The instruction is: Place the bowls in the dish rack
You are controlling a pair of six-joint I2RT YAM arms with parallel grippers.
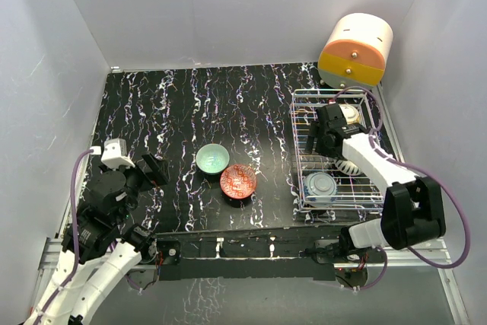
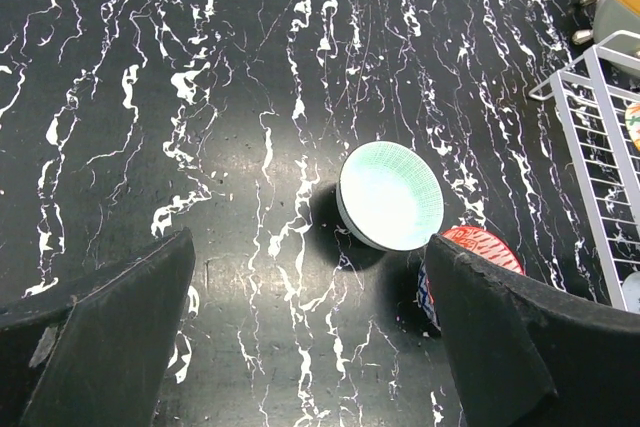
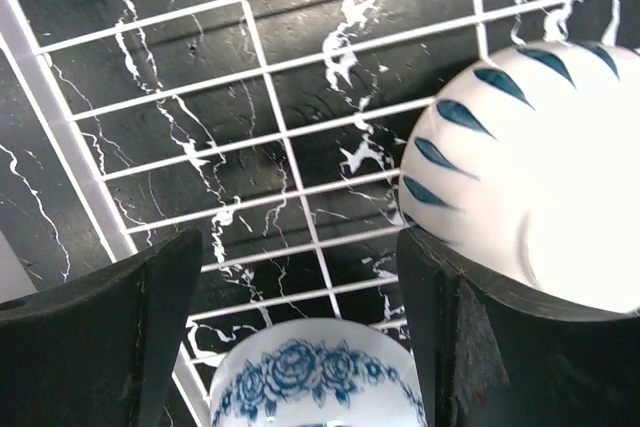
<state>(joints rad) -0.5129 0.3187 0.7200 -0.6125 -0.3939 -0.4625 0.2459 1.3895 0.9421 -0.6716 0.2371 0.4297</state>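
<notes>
**Half loaded, two bowls still out**

Step in hand: between carries, nothing gripped.
- Right claw point(image 1: 319, 138) spread, empty, over the dish rack point(image 1: 358, 203).
- Left claw point(image 2: 310, 247) spread, empty, low over the bench point(image 1: 167, 112), facing the mint bowl point(image 1: 212, 159).

Count:
- Three in the rack: blue floral bowl point(image 3: 310, 377), blue-petal bowl point(image 3: 530, 167), cream bowl point(image 1: 351, 114).
- Two on the bench: mint, with the red-orange bowl point(image 1: 238, 181) just beside it.

Next, likely: pinch the mint rim, then drop it between free tines.

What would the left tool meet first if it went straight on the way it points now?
Most likely the mint green bowl, upright on the black marbled table ahead of the left tool, slightly right of its centre line. Depth is unclear, so it could reach bare table first.
</notes>
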